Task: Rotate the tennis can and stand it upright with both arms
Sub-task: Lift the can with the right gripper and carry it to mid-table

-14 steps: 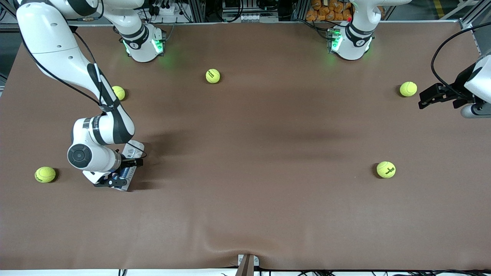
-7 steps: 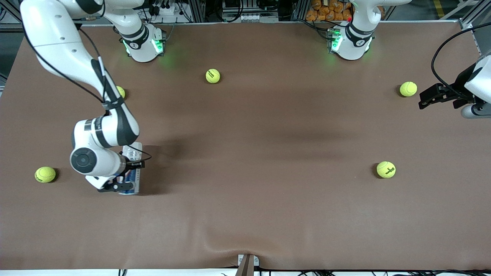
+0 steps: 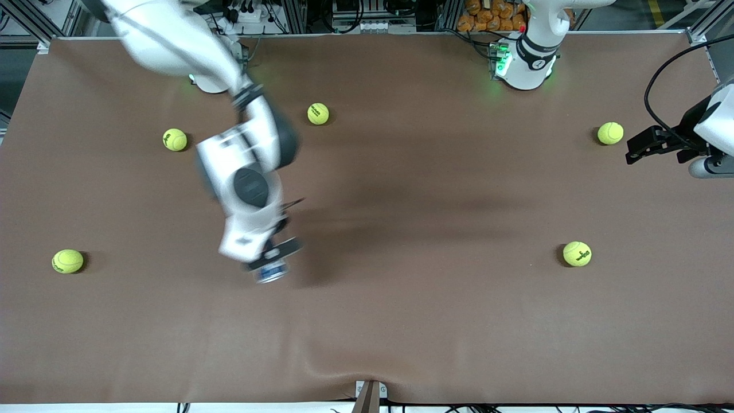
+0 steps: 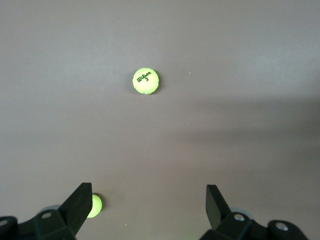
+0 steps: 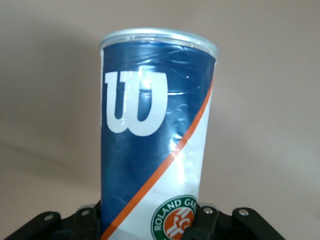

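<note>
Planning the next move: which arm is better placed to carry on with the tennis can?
Right. The right gripper is shut on the tennis can, lifted over the table's middle. The left gripper waits open at the left arm's end, holding nothing.

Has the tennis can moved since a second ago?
Yes. The tennis can, held by the right end effector, moved toward the table's middle, away from the ball near the right arm's end.

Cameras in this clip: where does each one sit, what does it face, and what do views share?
Front view: high across the table, facing both bases; right claw grips the tennis can.
Left wrist view: on the waiting left arm, facing the table; open left claw frames a tennis ball.
Right wrist view: along the can.
Shared: the can, front and right wrist.
</note>
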